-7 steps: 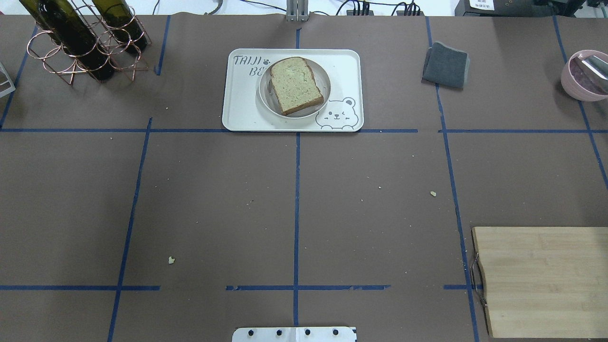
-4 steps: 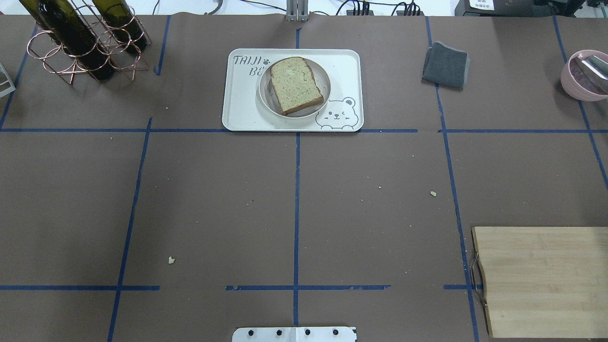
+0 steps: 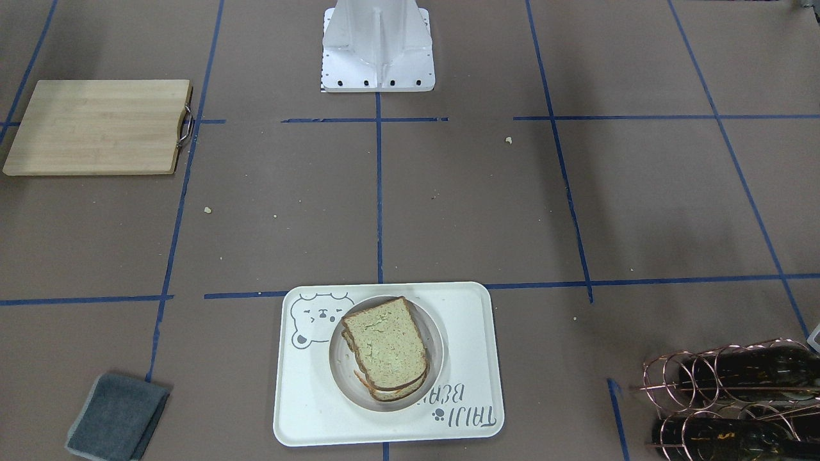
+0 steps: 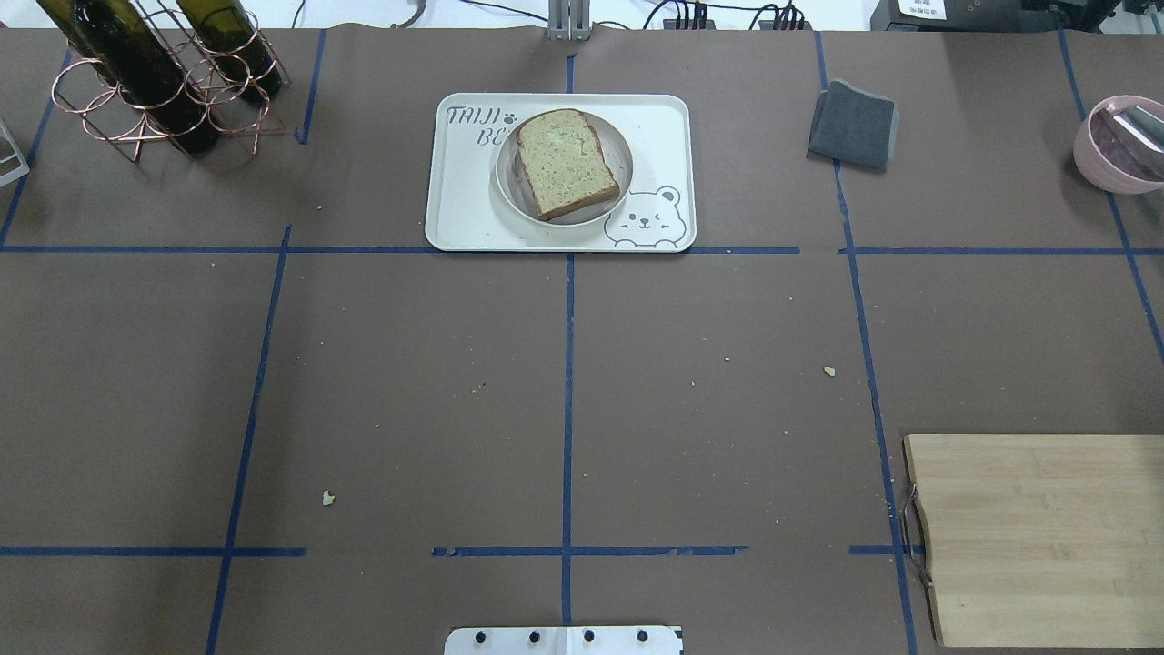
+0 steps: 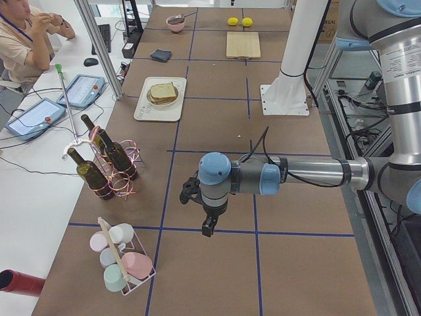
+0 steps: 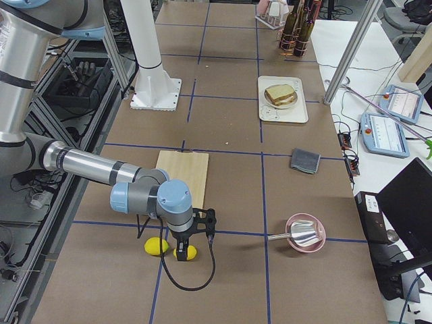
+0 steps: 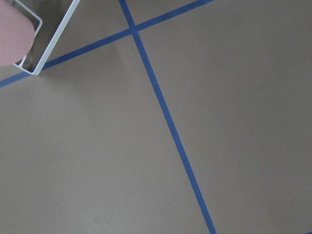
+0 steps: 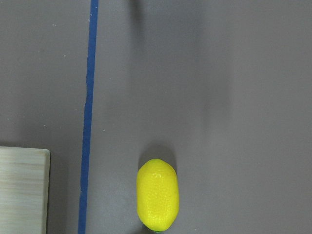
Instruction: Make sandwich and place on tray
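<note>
Nearest the robot's base, the cutting board (image 4: 1037,537) runs off the overhead view's right edge. Out at the table's ends, the left gripper (image 5: 208,226) hangs over bare brown paper (image 7: 234,97) and the right gripper (image 6: 189,233) above a lemon (image 8: 157,195); both are empty, but appear only from the side, so their opening cannot be told. Farther across, the tray (image 4: 464,209) bears a round bowl (image 4: 506,186) holding the sandwich (image 4: 567,162); what lies between its two slices cannot be made out, and the bowl covers part of the tray's lettering.
</note>
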Available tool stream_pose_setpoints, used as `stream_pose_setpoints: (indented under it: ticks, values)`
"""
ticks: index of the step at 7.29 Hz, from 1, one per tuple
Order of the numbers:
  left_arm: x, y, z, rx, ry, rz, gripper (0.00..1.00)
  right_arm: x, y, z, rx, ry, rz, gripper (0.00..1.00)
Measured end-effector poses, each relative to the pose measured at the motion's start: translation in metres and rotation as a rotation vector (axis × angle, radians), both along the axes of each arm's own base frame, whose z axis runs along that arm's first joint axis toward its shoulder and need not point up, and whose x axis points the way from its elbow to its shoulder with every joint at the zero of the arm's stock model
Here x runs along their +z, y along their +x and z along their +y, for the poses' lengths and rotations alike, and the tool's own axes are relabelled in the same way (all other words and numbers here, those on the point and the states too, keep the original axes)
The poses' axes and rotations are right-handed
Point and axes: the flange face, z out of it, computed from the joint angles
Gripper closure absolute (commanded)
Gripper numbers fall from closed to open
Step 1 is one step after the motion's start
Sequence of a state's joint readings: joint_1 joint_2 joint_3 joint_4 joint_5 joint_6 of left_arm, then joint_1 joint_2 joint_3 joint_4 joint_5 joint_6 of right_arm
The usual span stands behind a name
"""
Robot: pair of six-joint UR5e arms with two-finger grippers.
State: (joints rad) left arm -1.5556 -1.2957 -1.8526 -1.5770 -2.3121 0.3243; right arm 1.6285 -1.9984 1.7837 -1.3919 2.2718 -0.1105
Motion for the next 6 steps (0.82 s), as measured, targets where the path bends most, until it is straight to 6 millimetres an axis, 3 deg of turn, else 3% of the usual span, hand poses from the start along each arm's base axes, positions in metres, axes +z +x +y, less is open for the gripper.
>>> stream_pose_setpoints:
  ticks: [6]
  values:
    - [-0.0096,-0.0036,-0.0074,-0.005,0.033,-0.008,0.00,0.0023,-0.0008,0.0005,0.001,-0.007,-0.008,0.00]
